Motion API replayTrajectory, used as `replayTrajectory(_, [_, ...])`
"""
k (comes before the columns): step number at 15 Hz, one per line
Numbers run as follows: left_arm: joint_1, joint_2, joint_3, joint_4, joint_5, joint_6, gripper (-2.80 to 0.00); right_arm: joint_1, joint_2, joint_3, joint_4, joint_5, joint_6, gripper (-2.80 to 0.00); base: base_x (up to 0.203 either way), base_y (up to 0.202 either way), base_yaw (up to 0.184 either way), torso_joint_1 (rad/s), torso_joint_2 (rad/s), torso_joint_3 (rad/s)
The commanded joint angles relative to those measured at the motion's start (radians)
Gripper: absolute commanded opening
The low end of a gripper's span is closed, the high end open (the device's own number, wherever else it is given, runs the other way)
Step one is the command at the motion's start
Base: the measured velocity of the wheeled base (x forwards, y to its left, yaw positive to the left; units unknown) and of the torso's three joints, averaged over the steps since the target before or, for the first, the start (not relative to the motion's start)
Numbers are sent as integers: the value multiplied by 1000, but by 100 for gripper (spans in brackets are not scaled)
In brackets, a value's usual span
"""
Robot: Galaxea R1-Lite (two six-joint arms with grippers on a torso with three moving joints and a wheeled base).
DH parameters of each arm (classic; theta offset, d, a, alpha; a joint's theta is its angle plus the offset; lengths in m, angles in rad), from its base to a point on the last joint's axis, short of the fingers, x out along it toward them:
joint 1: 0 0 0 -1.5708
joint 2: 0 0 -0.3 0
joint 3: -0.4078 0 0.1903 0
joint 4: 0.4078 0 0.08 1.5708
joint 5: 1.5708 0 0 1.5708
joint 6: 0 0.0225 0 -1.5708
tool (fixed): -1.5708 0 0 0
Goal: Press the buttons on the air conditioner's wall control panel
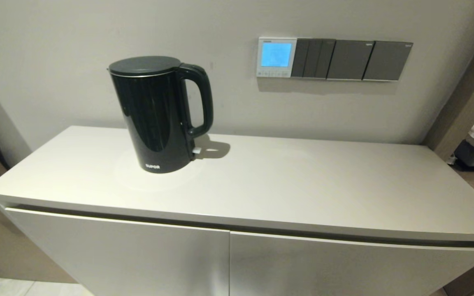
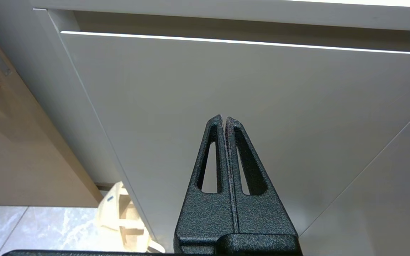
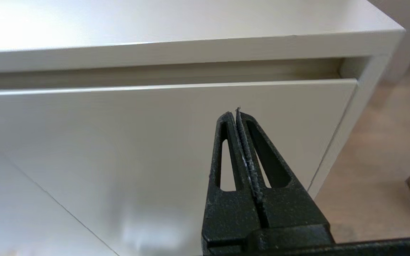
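The wall control panel (image 1: pixel 276 57) is a small white square on the wall above the cabinet, its screen lit blue. The buttons (image 1: pixel 275 73) form a tiny pale row along its lower edge. Neither gripper shows in the head view. My left gripper (image 2: pixel 224 119) is shut and empty, low in front of the cabinet's left door. My right gripper (image 3: pixel 236 114) is shut and empty, low in front of the cabinet's right door, near its right corner. Both are far below the panel.
Dark grey switch plates (image 1: pixel 352 60) sit right of the panel. A black kettle (image 1: pixel 159 113) stands on the white cabinet top (image 1: pixel 303 185), left of the panel. Cabinet doors (image 2: pixel 226 81) face both grippers. A cream bag (image 2: pixel 119 213) lies on the floor at left.
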Motion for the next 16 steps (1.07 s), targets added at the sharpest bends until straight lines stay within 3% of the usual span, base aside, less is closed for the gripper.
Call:
replayTrajectory(1, [0,0,-1,1,0,0,-280,0,3,3,-1,-2,3,-280,0,0,0,0,0,0])
replayTrajectory(16, [0,0,0,1,0,0,-280,-2,3,3,-1,-2,3,-280,0,0,0,0,0,0])
